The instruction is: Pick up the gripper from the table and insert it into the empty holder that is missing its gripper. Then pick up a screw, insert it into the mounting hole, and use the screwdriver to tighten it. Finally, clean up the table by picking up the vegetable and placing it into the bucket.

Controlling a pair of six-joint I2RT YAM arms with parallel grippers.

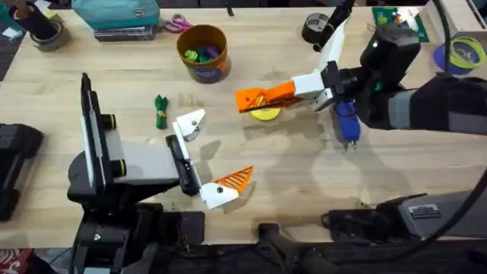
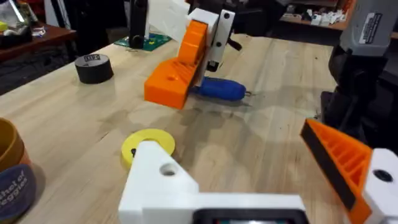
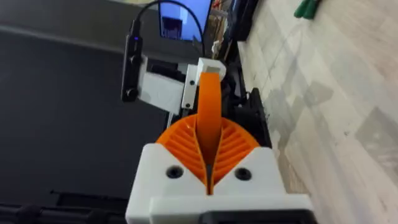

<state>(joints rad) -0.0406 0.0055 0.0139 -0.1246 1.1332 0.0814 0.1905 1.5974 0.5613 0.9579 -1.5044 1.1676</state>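
Note:
My right gripper hovers over the table's middle, shut on the loose orange gripper, which stands edge-on between its ribbed pads. The holder, a plain white finger of my open left gripper, lies a short way to the lower left of it. The left gripper's other finger carries an orange wedge. In the left wrist view the holder is close up, with the right gripper beyond it. The blue screwdriver lies under my right arm. The green vegetable lies left of the holder. The bucket stands behind.
A yellow disc lies on the table under the right gripper. A black tape roll sits at the back right. A teal case and scissors lie along the back edge. Another tape roll is at the far right.

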